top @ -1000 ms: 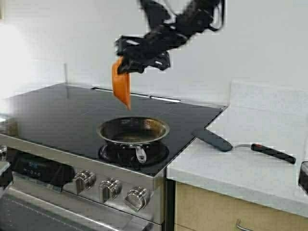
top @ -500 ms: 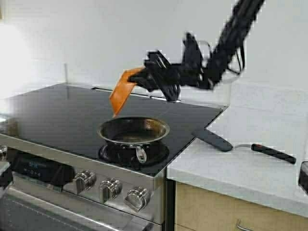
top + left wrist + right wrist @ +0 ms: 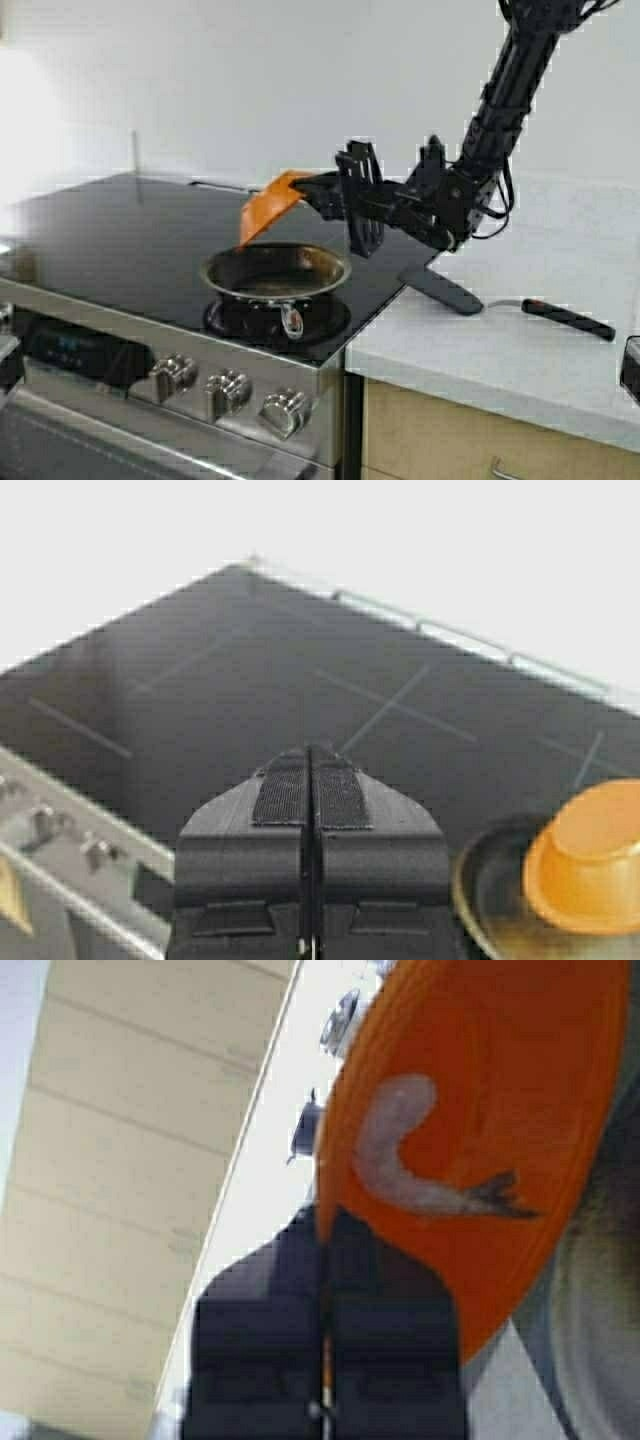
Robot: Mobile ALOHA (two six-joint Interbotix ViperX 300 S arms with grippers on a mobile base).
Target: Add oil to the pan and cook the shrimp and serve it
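Now my left claw [image 3: 310, 780] is clenched tight on nothing, its two black fingers pressed flat together. It is hanging over the near left part of the black stove top [image 3: 130, 225]. The silver knobs [image 3: 230, 392] are sitting below it on the front of the stove.

Past my left claw and off to its right side, the pan [image 3: 277, 277] is resting on a burner near the front edge of the stove. It is shiny outside and dark brown inside. Its short handle is pointing toward me.

My right claw [image 3: 318, 188] is reaching in from the right, just above the far rim of the pan. It is grasping the orange bowl [image 3: 268, 207] by its rim. The bowl is sticking out from the tip of my claw and tipping down toward the pan. It is not touching the pan.

One shrimp [image 3: 405, 1155] is lying inside the tipped bowl, right beyond my right claw's fingers. It is pale and curled, with a dark tail. I cannot tell if any other shrimp are in the pan.

To the right of my right claw and lower down, a black spatula [image 3: 500, 300] is lying on the white counter [image 3: 500, 350]. Its flat end is poking over the stove's edge.
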